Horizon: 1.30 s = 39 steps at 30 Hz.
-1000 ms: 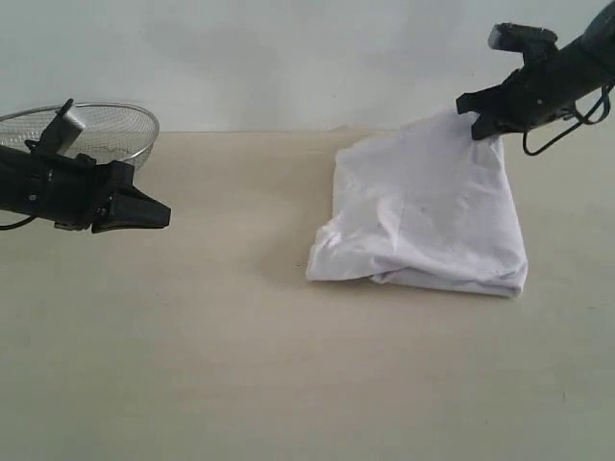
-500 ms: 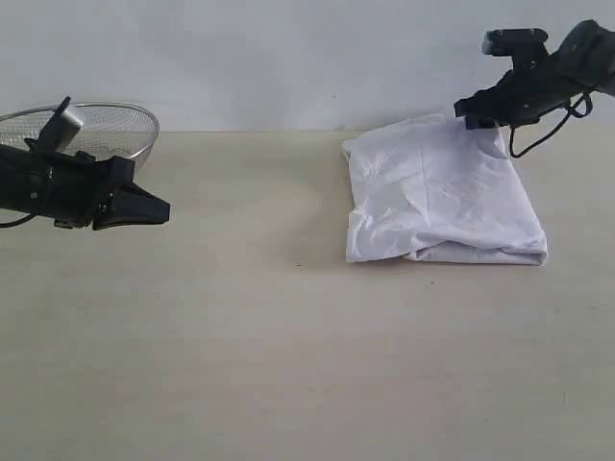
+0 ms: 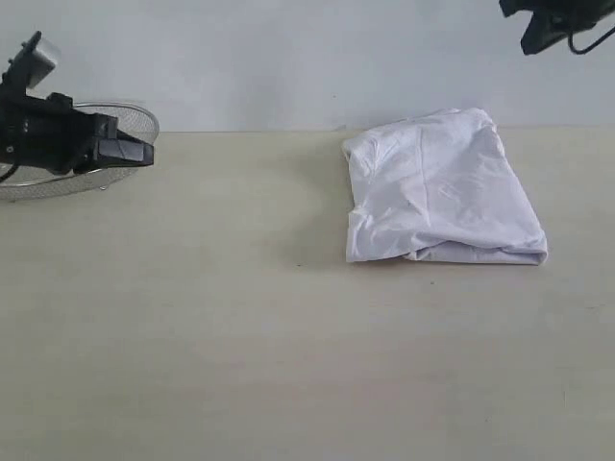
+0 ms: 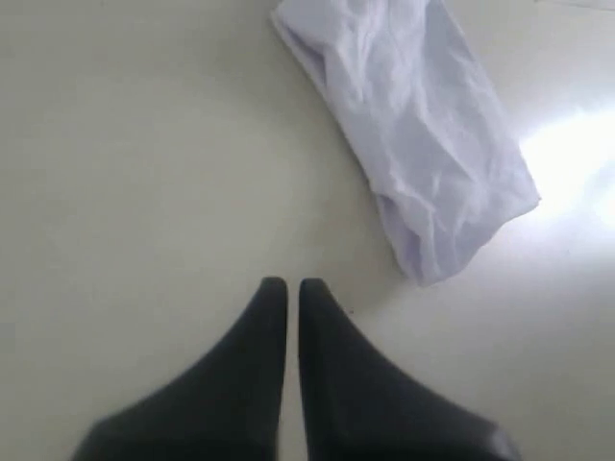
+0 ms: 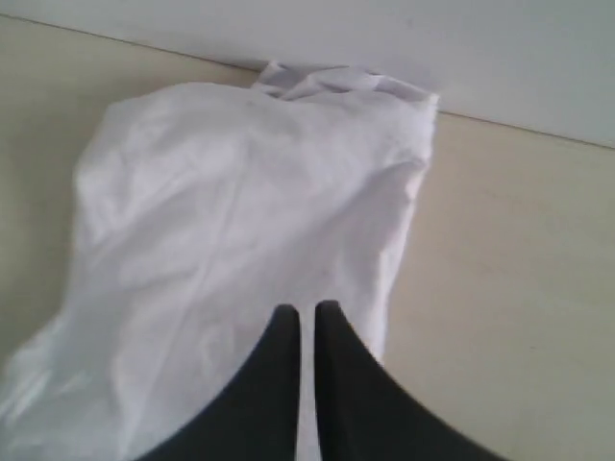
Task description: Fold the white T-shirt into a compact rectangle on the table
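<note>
Lying folded at two o'clock on the table (image 3: 240, 336), the shirt (image 3: 442, 187) is touched by nothing. The left gripper (image 4: 285, 285) and right gripper (image 5: 300, 309) are clenched, empty. Soft, light, floppy cloth is judged, best pinched at a corner.

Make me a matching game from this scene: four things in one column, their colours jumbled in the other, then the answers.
Things:
1. shirt
2. basket
3. table
4. left arm

Colours:
A. black
B. pale beige
C. white
D. silver

Pairs: 1-C, 2-D, 3-B, 4-A.
</note>
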Each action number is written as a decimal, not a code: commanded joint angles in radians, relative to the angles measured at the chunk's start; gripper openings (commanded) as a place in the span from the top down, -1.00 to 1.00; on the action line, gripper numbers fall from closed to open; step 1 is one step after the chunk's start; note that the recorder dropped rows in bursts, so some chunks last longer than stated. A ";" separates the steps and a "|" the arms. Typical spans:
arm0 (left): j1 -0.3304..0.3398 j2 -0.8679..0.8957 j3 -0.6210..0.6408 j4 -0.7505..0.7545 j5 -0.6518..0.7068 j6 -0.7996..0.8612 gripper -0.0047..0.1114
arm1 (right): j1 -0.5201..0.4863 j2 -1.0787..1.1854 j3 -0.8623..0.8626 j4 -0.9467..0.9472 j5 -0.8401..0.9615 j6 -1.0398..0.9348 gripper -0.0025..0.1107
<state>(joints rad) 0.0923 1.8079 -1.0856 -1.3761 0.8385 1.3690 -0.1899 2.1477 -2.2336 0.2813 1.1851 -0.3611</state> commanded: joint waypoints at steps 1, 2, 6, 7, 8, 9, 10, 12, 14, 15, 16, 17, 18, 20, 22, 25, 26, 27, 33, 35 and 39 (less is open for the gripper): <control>0.002 -0.113 0.106 -0.060 0.031 0.039 0.84 | -0.007 -0.182 0.146 0.175 0.036 -0.026 0.96; -0.003 -0.145 0.146 -0.080 0.012 0.047 0.84 | -0.007 -0.234 0.203 0.207 0.036 -0.052 0.96; -0.032 -0.252 0.288 -0.163 -0.105 0.087 0.84 | 0.002 -0.445 0.486 0.247 0.036 -0.083 0.96; -0.035 -0.270 0.328 -0.186 -0.142 0.088 0.84 | 0.004 -0.504 0.568 0.256 0.036 -0.095 0.96; -0.035 -0.283 0.358 -0.211 -0.167 0.089 0.84 | 0.009 -0.562 0.637 0.270 0.036 -0.112 0.96; -0.035 -0.289 0.377 -0.228 -0.180 0.095 0.84 | 0.022 -0.622 0.726 0.285 0.036 -0.140 0.96; -0.035 -0.293 0.398 -0.247 -0.186 0.108 0.84 | 0.032 -0.682 0.817 0.299 0.036 -0.162 0.96; -0.032 -0.294 0.415 -0.248 -0.192 0.111 0.84 | 0.059 -0.787 0.986 0.319 -0.032 -0.173 0.96; -0.032 -0.294 0.425 -0.245 -0.192 0.111 0.84 | 0.097 -0.888 1.168 0.341 -0.125 -0.192 0.96; -0.032 -0.294 0.425 -0.243 -0.192 0.111 0.84 | 0.117 -0.939 1.252 0.353 -0.177 -0.199 0.96; -0.032 -0.294 0.425 -0.243 -0.192 0.111 0.84 | 0.136 -0.989 1.330 0.366 -0.232 -0.199 0.96; -0.032 -0.294 0.425 -0.243 -0.192 0.111 0.84 | 0.151 -1.035 1.388 0.379 -0.279 -0.199 0.96; -0.032 -0.294 0.425 -0.243 -0.192 0.116 0.84 | 0.163 -1.071 1.439 0.393 -0.330 -0.199 0.96; -0.032 -0.294 0.425 -0.243 -0.192 0.116 0.84 | 0.185 -1.149 1.541 0.416 -0.370 -0.199 0.96; -0.032 -0.294 0.425 -0.243 -0.192 0.116 0.84 | 0.191 -1.210 1.610 0.416 -0.344 -0.199 0.96; -0.032 -0.294 0.425 -0.243 -0.192 0.116 0.84 | 0.191 -1.274 1.671 0.416 -0.300 -0.199 0.96; -0.032 -0.294 0.425 -0.243 -0.192 0.116 0.84 | 0.191 -1.286 1.680 0.416 -0.287 -0.199 0.96; -0.032 -0.294 0.425 -0.243 -0.192 0.116 0.84 | 0.191 -1.299 1.687 0.416 -0.273 -0.199 0.96; -0.032 -0.294 0.425 -0.243 -0.192 0.116 0.84 | 0.191 -1.321 1.693 0.416 -0.258 -0.199 0.96; -0.032 -0.294 0.425 -0.243 -0.192 0.116 0.84 | 0.190 -1.321 1.691 0.386 -0.317 -0.199 0.96; -0.032 -0.294 0.425 -0.243 -0.192 0.116 0.84 | 0.189 -1.380 1.700 0.382 -0.495 -0.199 0.96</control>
<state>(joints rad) 0.0626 1.5180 -0.6639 -1.6052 0.6480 1.4771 -0.0008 0.8223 -0.5442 0.6707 0.8047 -0.5500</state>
